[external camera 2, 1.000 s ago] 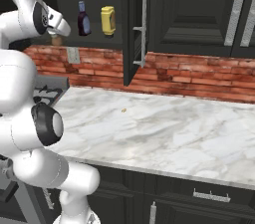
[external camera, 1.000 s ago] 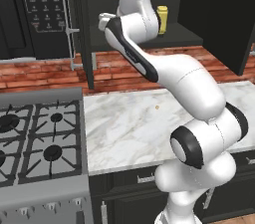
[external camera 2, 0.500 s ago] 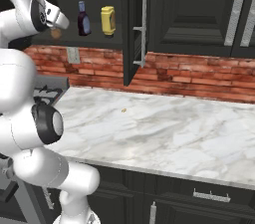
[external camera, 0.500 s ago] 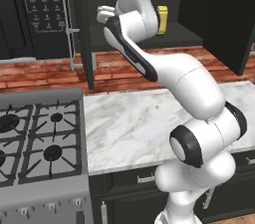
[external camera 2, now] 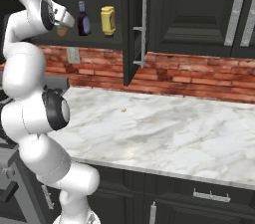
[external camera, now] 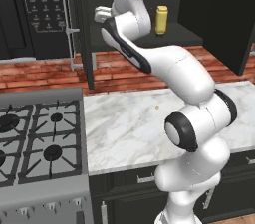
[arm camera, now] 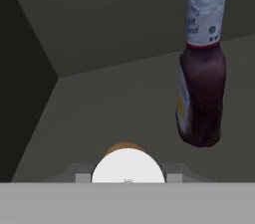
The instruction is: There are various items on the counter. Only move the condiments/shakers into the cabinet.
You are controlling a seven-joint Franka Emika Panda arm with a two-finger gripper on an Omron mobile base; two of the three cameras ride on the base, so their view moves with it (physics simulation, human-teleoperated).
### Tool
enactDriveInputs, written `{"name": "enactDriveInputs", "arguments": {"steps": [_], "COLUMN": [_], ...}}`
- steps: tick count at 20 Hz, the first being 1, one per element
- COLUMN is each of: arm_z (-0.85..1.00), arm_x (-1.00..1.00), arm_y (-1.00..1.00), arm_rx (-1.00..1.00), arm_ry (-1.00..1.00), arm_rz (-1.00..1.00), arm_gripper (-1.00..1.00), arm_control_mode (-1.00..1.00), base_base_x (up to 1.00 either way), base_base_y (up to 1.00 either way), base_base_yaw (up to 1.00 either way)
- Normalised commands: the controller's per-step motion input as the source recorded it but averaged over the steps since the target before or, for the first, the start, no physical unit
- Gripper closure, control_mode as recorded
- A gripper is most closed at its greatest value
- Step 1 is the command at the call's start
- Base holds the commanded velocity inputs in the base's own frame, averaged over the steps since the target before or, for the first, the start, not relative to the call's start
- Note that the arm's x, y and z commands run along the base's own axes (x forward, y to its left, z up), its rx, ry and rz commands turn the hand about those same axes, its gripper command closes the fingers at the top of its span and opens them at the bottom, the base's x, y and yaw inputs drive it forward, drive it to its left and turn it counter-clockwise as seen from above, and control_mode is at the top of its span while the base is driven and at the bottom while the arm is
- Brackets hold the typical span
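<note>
While the hand [external camera 2: 62, 28] stayed closed on the shaker [external camera 2: 62, 31] at upper left of the right base view, the sauce bottle [external camera 2: 83, 19] stood upright just beside it on the cabinet shelf [external camera 2: 107, 40].

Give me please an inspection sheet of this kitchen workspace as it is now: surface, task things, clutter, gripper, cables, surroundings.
Surface: white marble counter, bare but for a tiny orange speck.
Job's things: yellow squeeze bottle and dark sauce bottle stand upright, side by side, on the shelf of the cabinet; the orange-brown shaker is at the gripper, left of the sauce bottle.
Clutter: the speck alone.
Grippers: gripper reaches into the cabinet, shut on the shaker; whether the shaker rests on the shelf cannot be told.
Cables: nothing seen.
Surroundings: cabinet door open; brick backsplash; stove beside the counter; microwave above it.
</note>
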Motion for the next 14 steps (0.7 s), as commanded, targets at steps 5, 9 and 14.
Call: {"name": "enactDriveInputs", "arguments": {"steps": [5, 9, 14], "arm_z": [0.00, 0.00, -0.07], "arm_x": [0.36, 0.11, 0.00], "arm_y": [0.17, 0.12, 0.00], "arm_rx": [-0.01, -0.01, -0.04], "arm_ry": [0.00, 0.00, 0.00], "arm_rz": [-0.01, 0.00, 0.00], "arm_gripper": [1.00, 1.00, 1.00], "arm_control_mode": [-1.00, -1.00, -1.00], "base_base_x": [0.00, 0.00, 0.00], "base_base_y": [0.00, 0.00, 0.00], "base_base_yaw": [0.00, 0.00, 0.00]}}
